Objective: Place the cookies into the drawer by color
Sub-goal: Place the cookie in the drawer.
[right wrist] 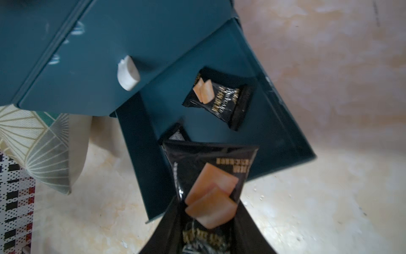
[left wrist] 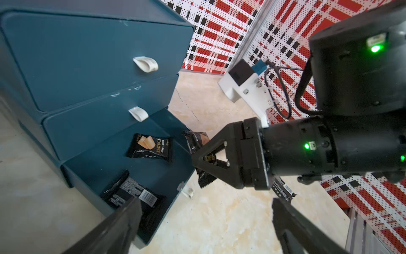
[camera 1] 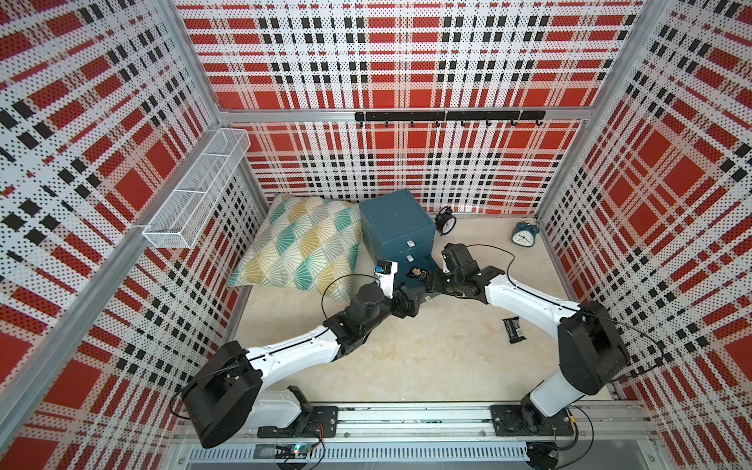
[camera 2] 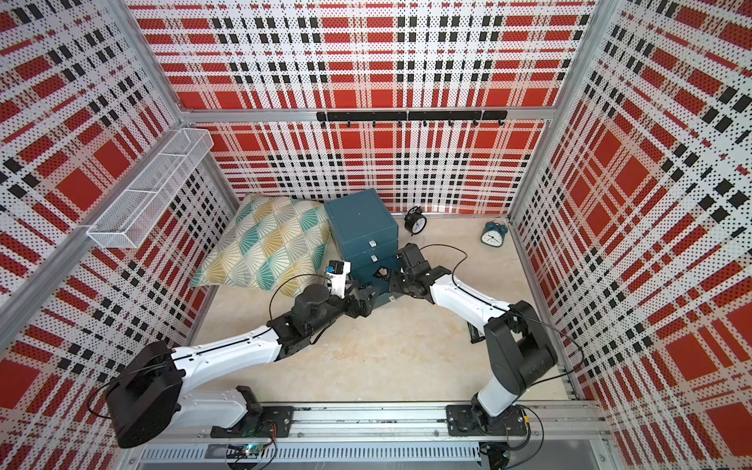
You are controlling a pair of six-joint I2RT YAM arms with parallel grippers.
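**Cookie packet (right wrist: 204, 176) over the bottom drawer (right wrist: 285, 136)**

The right end effector (left wrist: 198, 163), part-closed, pinches the black cookie packet above the pulled-out bottom drawer, toward the worktop's (camera 1: 407, 358) back edge. Two black packets (left wrist: 151, 147) lie inside. It is light, crinkly, likely slippery, with brittle contents, so grip a sealed end gently. The left end effector (left wrist: 205, 202) gapes wide, empty. The upper drawers (left wrist: 87, 66) are shut, contents unseen.

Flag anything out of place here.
One black packet lies loose on the table by the right arm, away from the open bottom drawer holding two black ones. Nothing else stands out.
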